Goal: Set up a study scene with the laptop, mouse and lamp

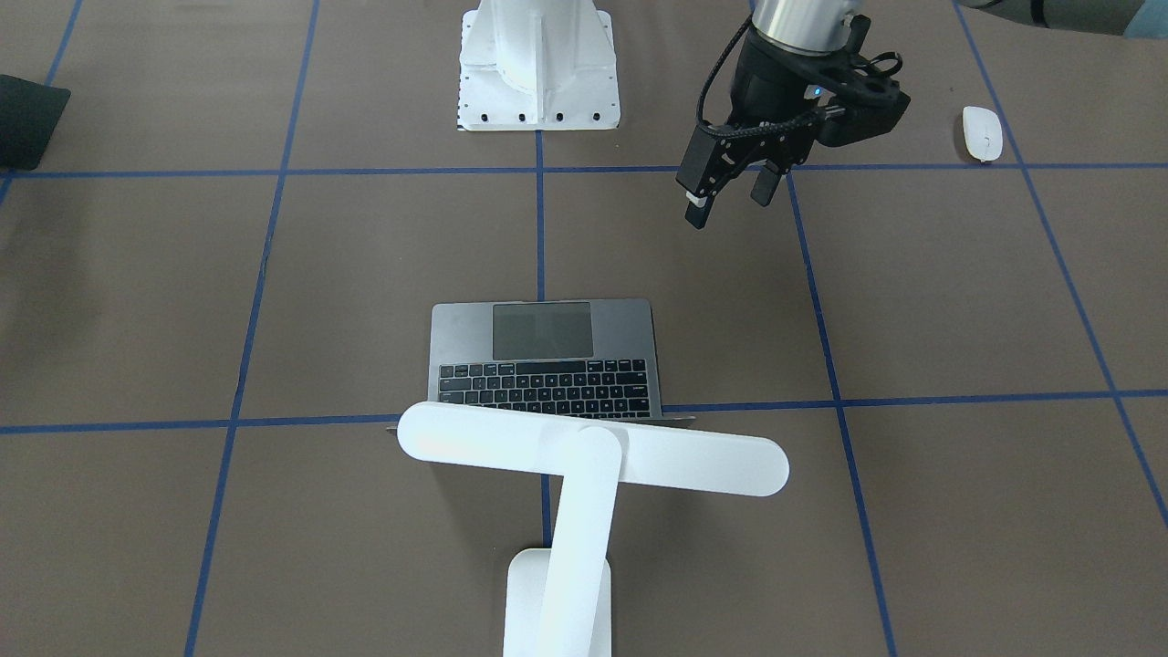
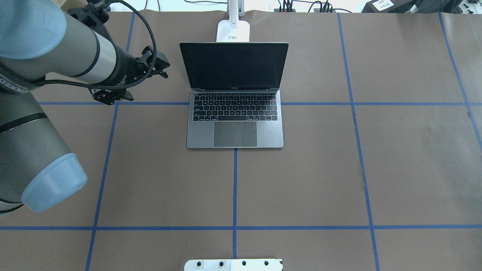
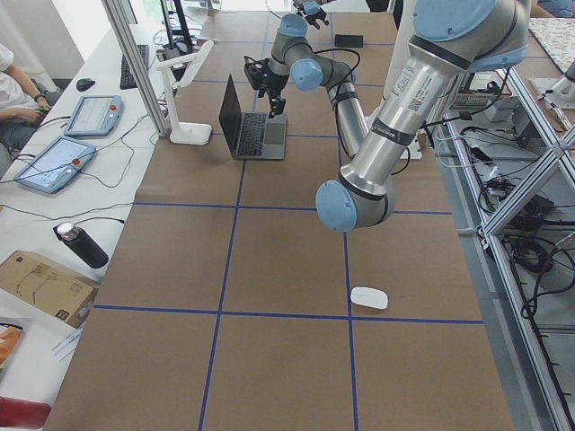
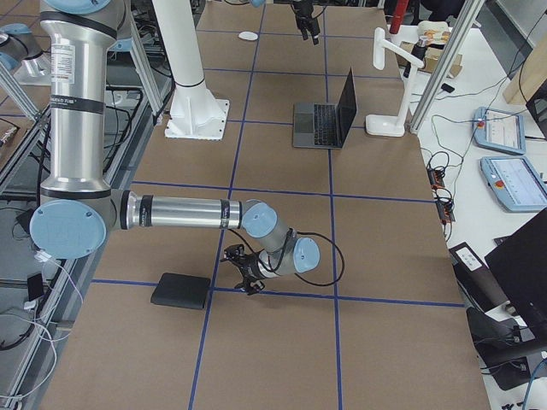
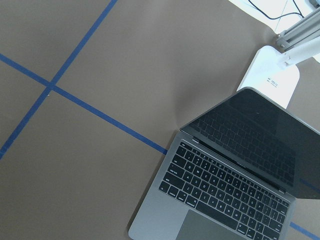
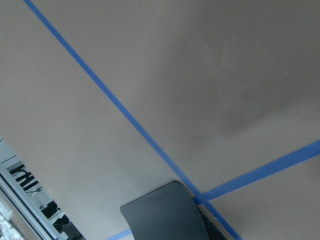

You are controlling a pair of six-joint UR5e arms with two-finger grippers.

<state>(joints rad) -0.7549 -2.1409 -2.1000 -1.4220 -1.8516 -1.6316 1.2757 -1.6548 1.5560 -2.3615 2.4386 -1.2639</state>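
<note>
Closest to the front camera I see the lamp (image 1: 593,452), its base at the bottom edge and its long white head lying crosswise over the top of the open laptop (image 1: 542,330). That laptop sits mid-table (image 1: 912,301) with its trackpad toward the robot's white pedestal (image 1: 538,91). The left fingers (image 1: 697,205) hang above the table off the laptop's side, spread apart with nothing between them. The mouse (image 1: 982,133) lies well away on the robot's left, beside a blue tape line (image 1: 538,228), and a black mat (image 1: 27,114) lies at the opposite edge.

From overhead I have the laptop facing the robot with its dark screen raised and the lamp base just behind the lid. The left arm reaches in beside the laptop's left edge, apart from it.

On the left-end view the mouse is nearest me, flat on the table, well apart from the laptop and lamp farther along.

On the right-end view the right fingers (image 4: 249,287) sit low over the table just beside the black mat. They are spread apart.

Looking down from the left wrist, I see the laptop's keyboard and screen with the lamp base behind. The right wrist camera shows a corner of the mat by crossing tape lines.
</note>
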